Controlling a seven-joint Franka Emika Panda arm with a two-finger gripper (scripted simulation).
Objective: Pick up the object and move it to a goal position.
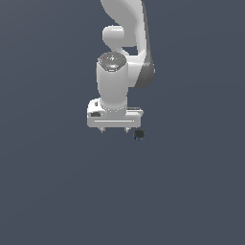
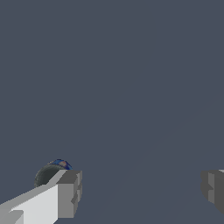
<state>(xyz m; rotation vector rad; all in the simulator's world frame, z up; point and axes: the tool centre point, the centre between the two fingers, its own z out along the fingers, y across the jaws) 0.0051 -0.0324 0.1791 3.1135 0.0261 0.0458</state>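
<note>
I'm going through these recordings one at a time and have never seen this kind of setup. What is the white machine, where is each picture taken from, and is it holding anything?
These are simulator renders, not photographs. The white machine is a single robot arm, seen from a camera off the arm in the exterior view. At its lower end is the pincer, its two fingers pointing down at a plain grey surface.

The other picture comes from a camera on the wrist, looking past the fingers, which stand wide apart with nothing between them, so the pincer is open and holds nothing.

The only thing on the surface is the small can, dark on top and blue on the side. It sits just outside one finger, toward the exterior view's right, not between the two. The wrist view shows it partly hidden behind that finger.
</note>
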